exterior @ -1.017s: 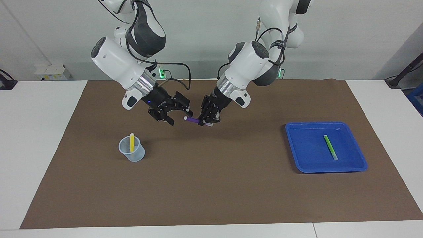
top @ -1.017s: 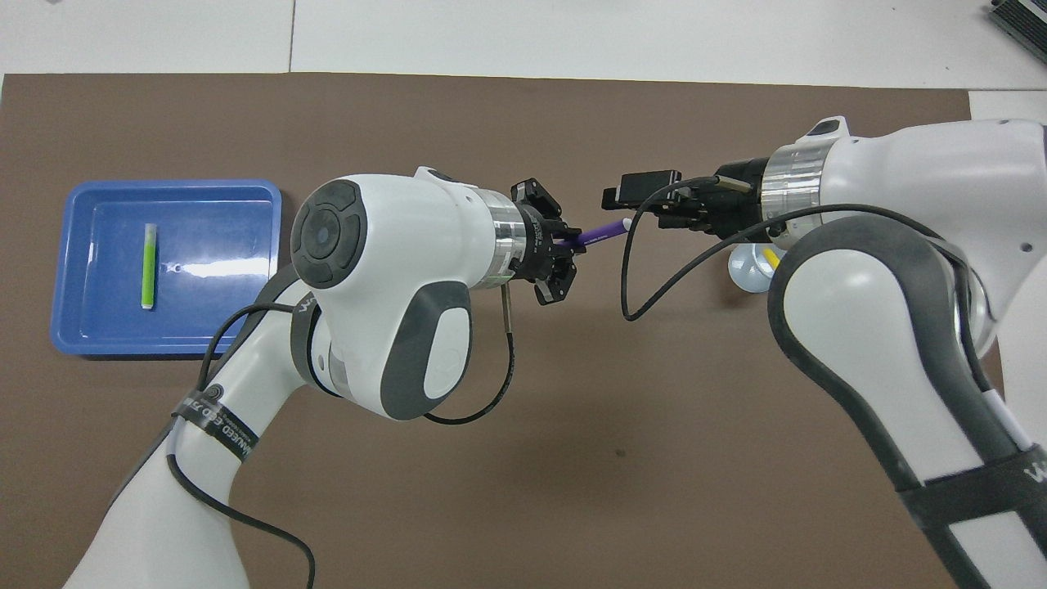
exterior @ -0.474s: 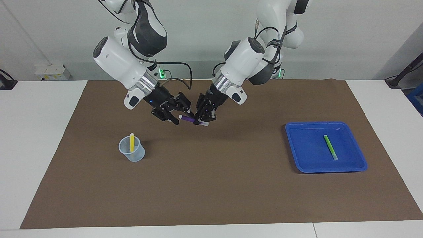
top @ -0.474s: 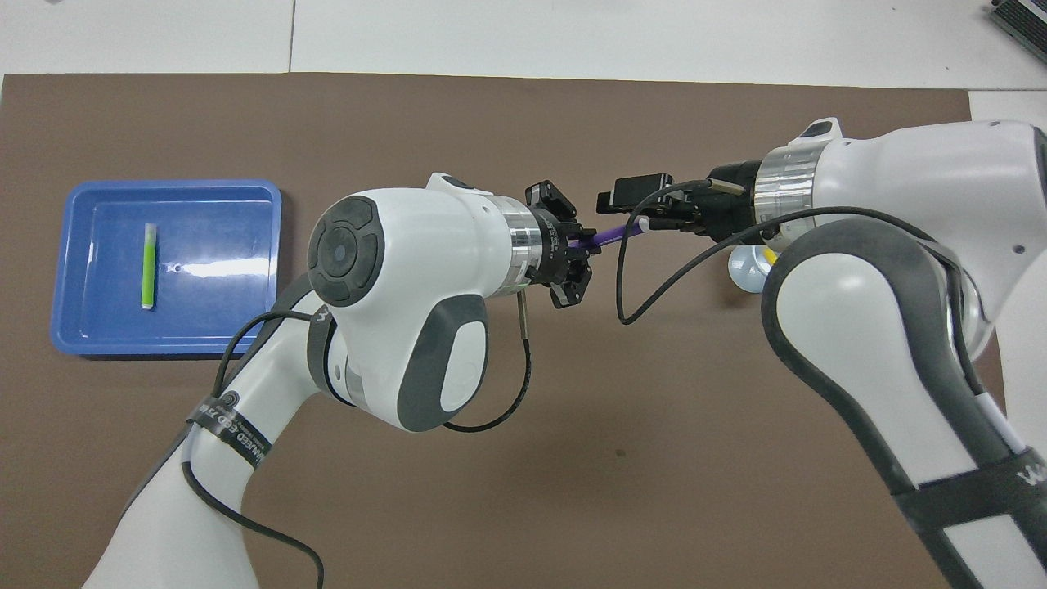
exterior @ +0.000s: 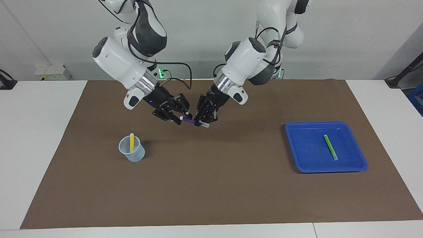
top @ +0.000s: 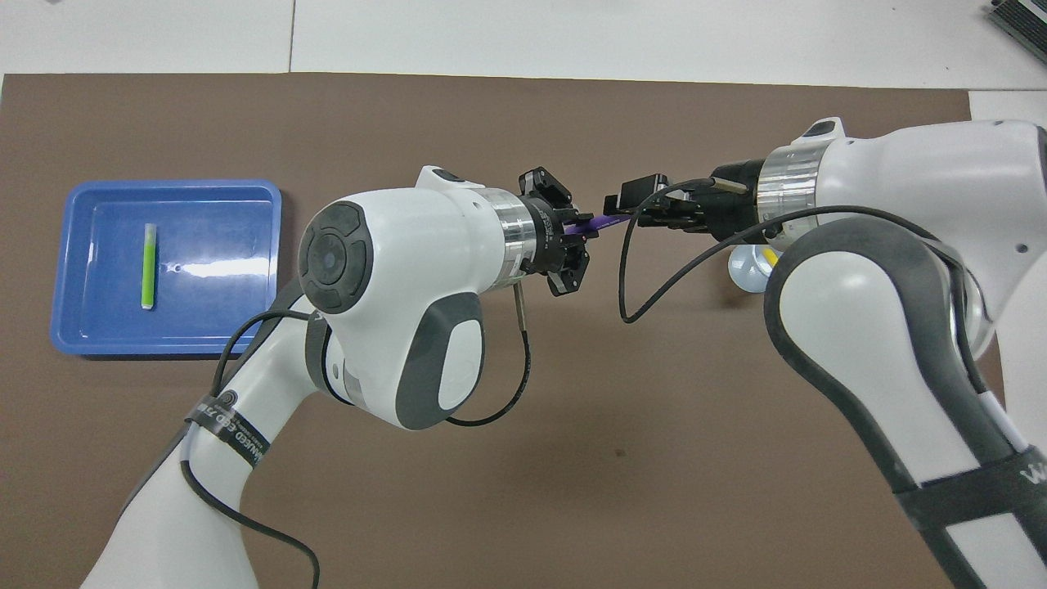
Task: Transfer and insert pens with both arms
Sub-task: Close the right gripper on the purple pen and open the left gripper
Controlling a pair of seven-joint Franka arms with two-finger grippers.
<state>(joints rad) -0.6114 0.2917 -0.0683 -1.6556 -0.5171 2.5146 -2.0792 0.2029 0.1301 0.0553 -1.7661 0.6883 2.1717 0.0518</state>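
Purple pen [exterior: 189, 121]: held in the air over the middle of the brown mat [exterior: 211, 185], bridging the two grippers, at the handover point of the transfer.

What changed: a second ago the right gripper [exterior: 177, 118] stood off from the pen's pale tip with its fingers spread; it has since come in around that end and its fingers have been narrowing on it. Whether they now pinch the pen I cannot tell.

Left gripper [exterior: 202, 121]: clamped on the pen's other end, as it was a second ago.

Meaning for the task: my reading is that the pass from left arm to right arm is under way, and the left should not let go until the right has a firm hold.

Long axis: nearly level, running from one gripper to the other, along the table's length.

Pointing: pale tip toward the right gripper and the right arm's end of the table.

Yellow pen [exterior: 132, 142]: already standing in the clear cup [exterior: 132, 151], below and to the outer side of the right gripper.

Green pen [exterior: 330, 147]: lying in the blue tray [exterior: 358, 163], well apart from the left gripper, not yet picked.
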